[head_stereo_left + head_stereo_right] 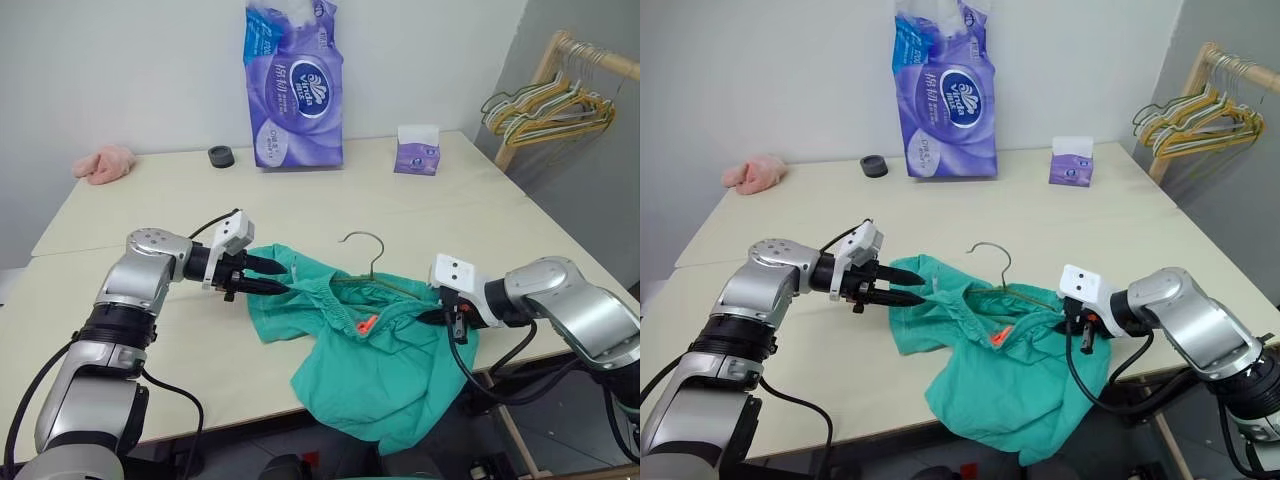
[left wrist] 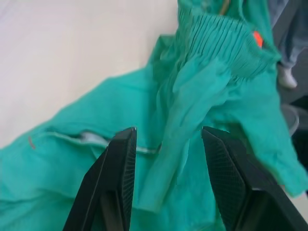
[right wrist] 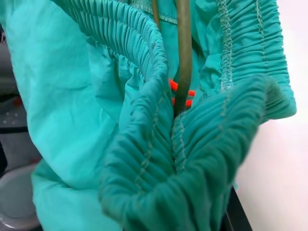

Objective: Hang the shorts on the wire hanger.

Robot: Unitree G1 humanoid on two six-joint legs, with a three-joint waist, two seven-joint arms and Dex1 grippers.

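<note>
The shorts (image 1: 370, 350) lay over the worktop's (image 1: 300, 210) near edge, the wire hanger (image 1: 372, 262) threaded inside. The right end effector (image 1: 440, 317) clenched the waistband; the left end effector (image 1: 268, 275), released, pointed along the waistband's length.

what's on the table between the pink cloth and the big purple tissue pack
A small dark round object sits there beside the purple tissue pack; from it to the pink cloth the table is bare, seen in both eye views.
</note>
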